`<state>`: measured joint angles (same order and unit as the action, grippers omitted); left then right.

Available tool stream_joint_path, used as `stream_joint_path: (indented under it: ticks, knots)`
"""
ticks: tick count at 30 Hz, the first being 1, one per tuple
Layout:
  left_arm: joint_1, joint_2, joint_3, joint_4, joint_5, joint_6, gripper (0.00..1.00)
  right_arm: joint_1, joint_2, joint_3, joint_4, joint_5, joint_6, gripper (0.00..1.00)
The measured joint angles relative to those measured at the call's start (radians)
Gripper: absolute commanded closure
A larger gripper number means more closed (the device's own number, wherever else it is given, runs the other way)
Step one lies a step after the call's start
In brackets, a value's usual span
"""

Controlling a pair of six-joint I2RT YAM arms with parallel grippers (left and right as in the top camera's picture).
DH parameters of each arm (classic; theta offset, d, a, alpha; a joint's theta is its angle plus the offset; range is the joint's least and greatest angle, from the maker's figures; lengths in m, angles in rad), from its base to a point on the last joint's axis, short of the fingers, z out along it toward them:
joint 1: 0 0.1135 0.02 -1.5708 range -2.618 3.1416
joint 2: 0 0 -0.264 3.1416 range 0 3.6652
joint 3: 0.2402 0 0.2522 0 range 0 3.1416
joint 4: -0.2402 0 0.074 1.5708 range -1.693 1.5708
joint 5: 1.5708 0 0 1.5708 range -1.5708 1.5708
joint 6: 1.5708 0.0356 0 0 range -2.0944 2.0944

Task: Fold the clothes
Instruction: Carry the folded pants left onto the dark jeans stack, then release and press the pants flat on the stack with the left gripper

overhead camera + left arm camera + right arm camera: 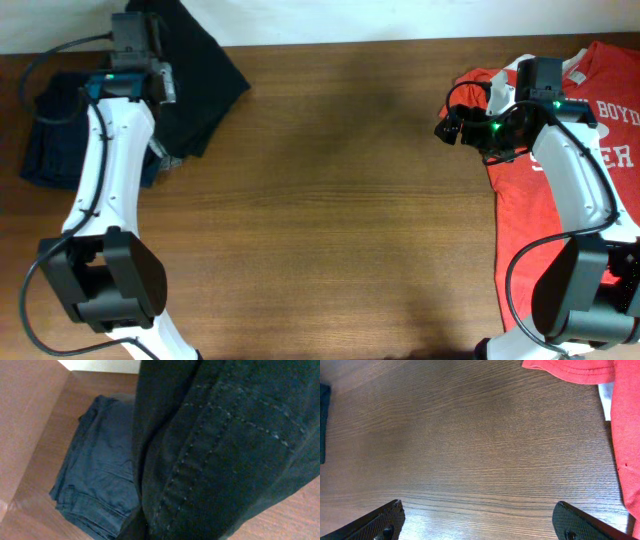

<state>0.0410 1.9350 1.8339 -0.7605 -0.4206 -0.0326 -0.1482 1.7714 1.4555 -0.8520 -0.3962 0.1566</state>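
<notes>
Table (330,200): centre is bare wood, likely kept as folding space.

Red T-shirt (515,230): spread along the table's right side, not the job.

Black shorts (205,80): held up above the table's far-left corner.

Navy folded garments (95,475): table's left edge, probably a finished pile.

Left gripper (140,30): at that far-left corner, fingers closed on the black shorts. Probably there to carry the shorts towards the navy pile.

Right gripper (480,520): spread wide and empty above the table's far-right wood, apparently on standby.

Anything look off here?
Black shorts hang from the left gripper above the far left edge of the table, beside the navy folded garment. They fill the left wrist view. Right gripper is open over bare wood.
</notes>
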Motion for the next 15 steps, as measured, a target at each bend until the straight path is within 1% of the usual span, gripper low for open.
stream_joint_path:
  ticks: [6, 9, 12, 15]
  knots:
    - [0.103, -0.026, 0.04, -0.016, 0.01, -0.101, 1.0, 0.0, 0.0, 0.0, 0.0, 0.0, 0.0, 0.02]
    - [0.177, -0.033, 0.042, -0.05, 0.05, -0.157, 1.0, 0.0, 0.0, 0.0, 0.0, 0.0, 0.0, 0.02]
    - [0.225, -0.033, 0.043, -0.091, 0.084, -0.182, 1.0, 0.0, 0.0, 0.0, 0.0, 0.0, 0.0, 0.02]
    - [0.253, -0.033, 0.043, -0.097, 0.096, -0.193, 0.99, 0.0, 0.0, 0.0, 0.0, 0.0, 0.0, 0.02]
